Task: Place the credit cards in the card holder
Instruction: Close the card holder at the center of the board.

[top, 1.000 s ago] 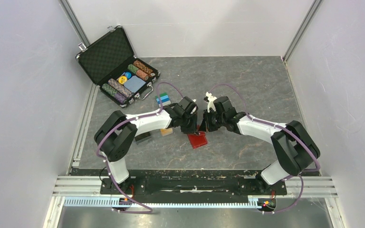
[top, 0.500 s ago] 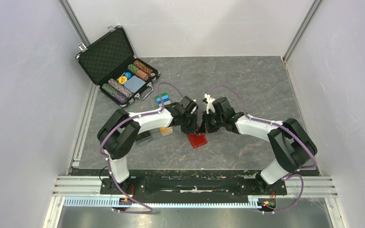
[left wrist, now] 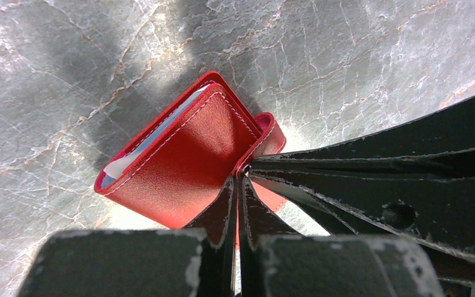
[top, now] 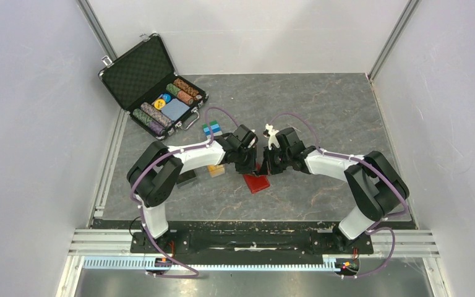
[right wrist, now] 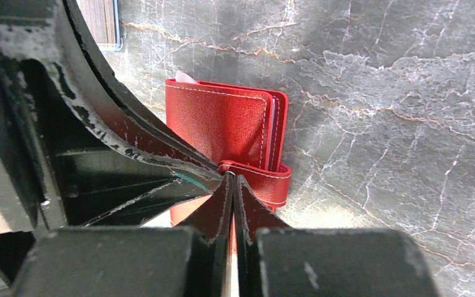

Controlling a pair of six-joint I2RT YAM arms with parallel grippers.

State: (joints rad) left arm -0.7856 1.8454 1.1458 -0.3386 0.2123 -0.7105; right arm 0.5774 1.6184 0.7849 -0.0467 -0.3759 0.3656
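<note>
One wallet (left wrist: 179, 161), red and folded over, lies on the table (top: 321, 111) midway between the two arms. A pale card (left wrist: 124, 162) edge shows in its open side. Its strap (right wrist: 266, 180) wraps round the edge, and both pincers come together at the strap's end. The left gripper (left wrist: 241, 179) is clenched, tips together, with a sliver of red between its fingers. The right gripper (right wrist: 232, 179) is clenched the same way from the opposite side. Each seems to be nipping the strap or the flap under it.

By my reading the loading is done or nearly so, and the step in hand is fastening the wallet. The next move calls for a firm squeeze right at the snap while the wallet is kept from sliding. Both pincers then need to let go cleanly, so the strap is not tugged open.

Just beside the left forearm sits a small orange-gold block (top: 216, 171). It may be cards left out, in which case the wallet would need reopening, but I cannot tell. An open case (top: 137, 73) stands well apart at the far left.

Fingertips cover the snap in both wrist views, so whether it is fastened is hidden. The count of cards inside cannot be made out, nor whether the wallet lies quite flat. From above, the wrists hide the strap.
</note>
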